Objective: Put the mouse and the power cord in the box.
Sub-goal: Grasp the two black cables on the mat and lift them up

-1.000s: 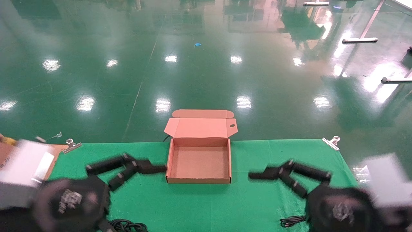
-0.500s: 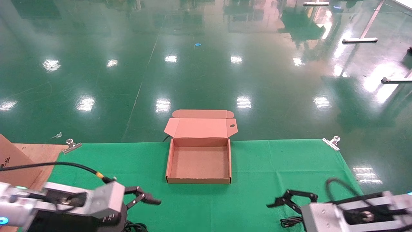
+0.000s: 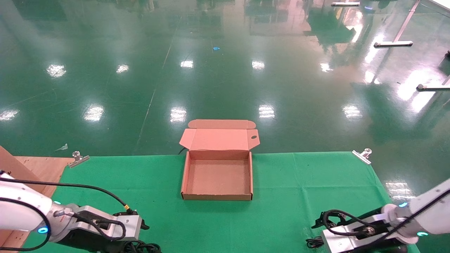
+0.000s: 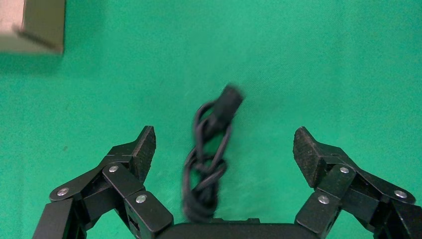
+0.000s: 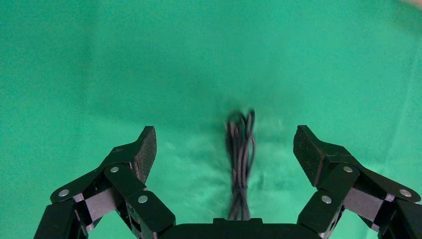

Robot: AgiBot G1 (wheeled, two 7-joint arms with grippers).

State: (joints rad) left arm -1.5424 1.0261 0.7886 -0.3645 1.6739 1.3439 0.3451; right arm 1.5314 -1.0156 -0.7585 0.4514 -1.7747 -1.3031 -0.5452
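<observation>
The box (image 3: pixel 218 195) lies open in the middle of the green table, its lid (image 3: pixel 218 139) folded back and its inside bare. The power cord (image 4: pixel 207 160), a thick twisted black bundle with a plug end, lies on the cloth between the wide-apart fingers of my open left gripper (image 4: pixel 224 144). In the head view the power cord (image 3: pixel 142 246) sits at the near left edge. My right gripper (image 5: pixel 223 142) is open over a thin bundled black cable (image 5: pixel 240 154), which also shows as the thin cable (image 3: pixel 314 241) near right. The mouse itself is hidden.
The green cloth (image 3: pixel 288 182) is held by metal clips (image 3: pixel 362 155) at its far corners. A wooden board and cardboard (image 3: pixel 31 168) lie at the left edge. One corner of the box (image 4: pixel 37 27) shows in the left wrist view.
Both arms have drawn back from beside the box and dropped low to the near table edge; each gripper now faces down over its cable, fingers still wide apart.
</observation>
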